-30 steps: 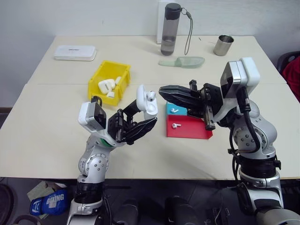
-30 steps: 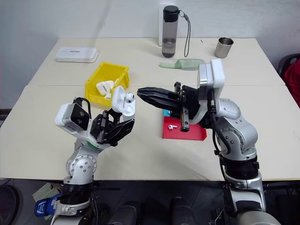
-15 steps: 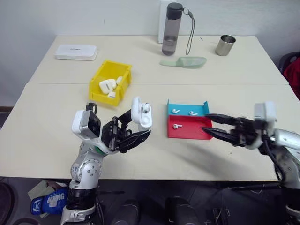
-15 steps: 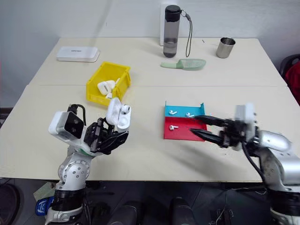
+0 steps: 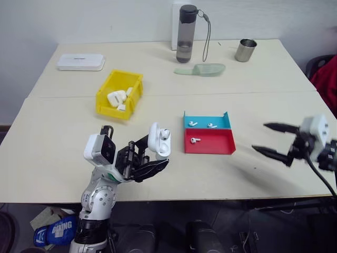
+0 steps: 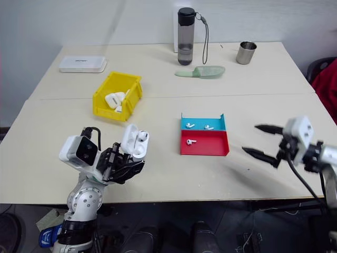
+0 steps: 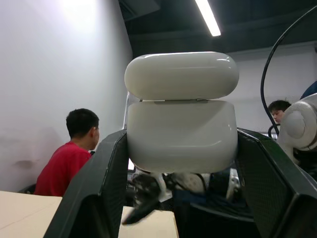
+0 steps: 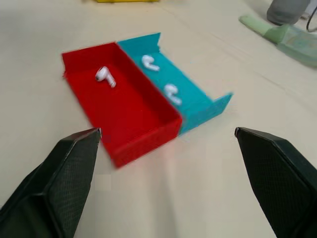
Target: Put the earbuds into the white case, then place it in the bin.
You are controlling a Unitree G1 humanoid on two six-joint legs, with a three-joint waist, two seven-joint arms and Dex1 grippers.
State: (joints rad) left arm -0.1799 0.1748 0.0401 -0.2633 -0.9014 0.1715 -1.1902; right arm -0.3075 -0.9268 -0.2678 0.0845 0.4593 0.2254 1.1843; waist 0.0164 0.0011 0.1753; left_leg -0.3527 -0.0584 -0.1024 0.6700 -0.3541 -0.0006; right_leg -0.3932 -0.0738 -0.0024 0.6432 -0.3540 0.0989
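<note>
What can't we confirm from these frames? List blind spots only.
- Glossy white case in the left gripper: left wrist view shows its back, so whether both slots are filled is hidden; the head views show one earbud seated.
- Yellow plastic bin: white pieces inside too small to identify in head views.
- Tiny earbuds in the blue tray and red tray: blurred in right wrist view.

Each arm is silver-grey metal with rounded joints and a white boxy camera block at the wrist. The left gripper (image 5: 150, 164) and right gripper (image 5: 269, 139) each have 2 black, tapered, finely textured fingers. A black cable trails from the right wrist.
</note>
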